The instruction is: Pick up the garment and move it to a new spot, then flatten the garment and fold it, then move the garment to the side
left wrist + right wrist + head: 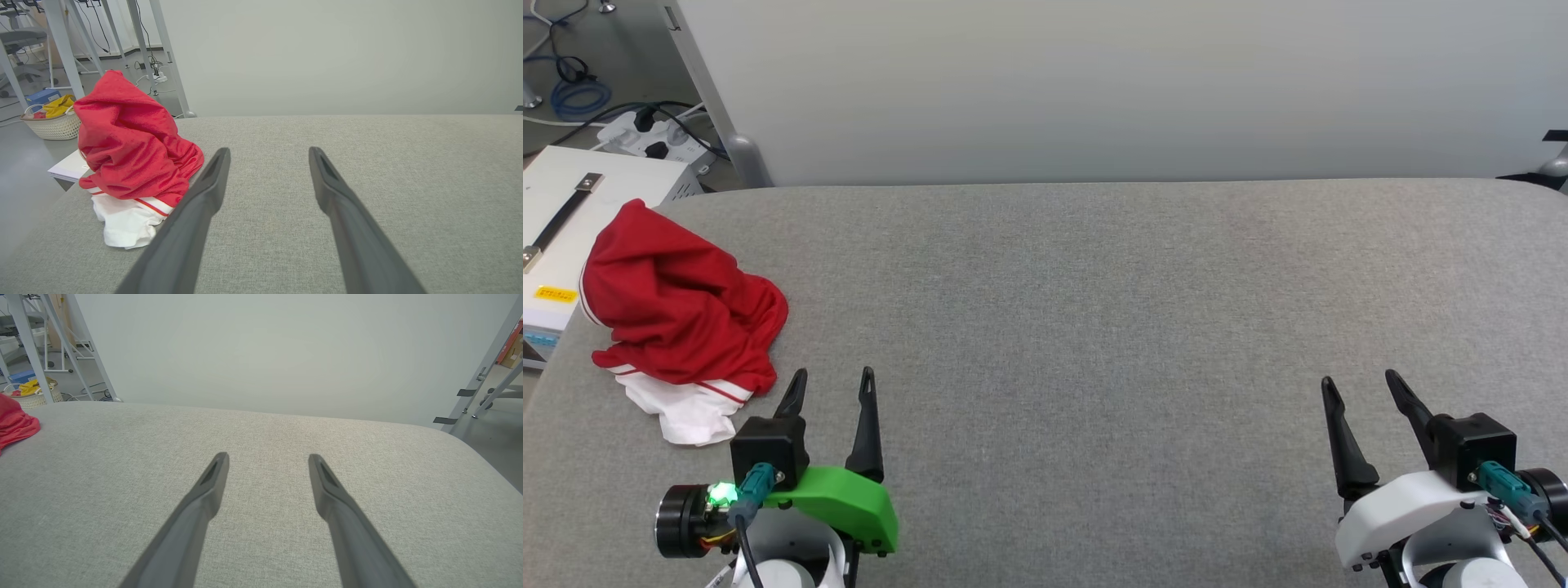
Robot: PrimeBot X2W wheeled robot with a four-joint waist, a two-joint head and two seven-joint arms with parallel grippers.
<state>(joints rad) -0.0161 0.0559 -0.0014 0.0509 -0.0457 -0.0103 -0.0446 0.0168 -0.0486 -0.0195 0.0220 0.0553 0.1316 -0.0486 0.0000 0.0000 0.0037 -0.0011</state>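
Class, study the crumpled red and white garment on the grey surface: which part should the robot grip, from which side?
Probably the bunched red folds on the right flank of the garment, reached from the right by the left gripper, open beside it. The heap stands tall there, offering fabric to pinch; its white part at the near edge lies flatter on the grey surface.

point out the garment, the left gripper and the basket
garment [678, 302], head view, middle of the red bunched cloth
left gripper [835, 372], head view, midway between its fingertips
basket [53, 127], left wrist view, woven side wall
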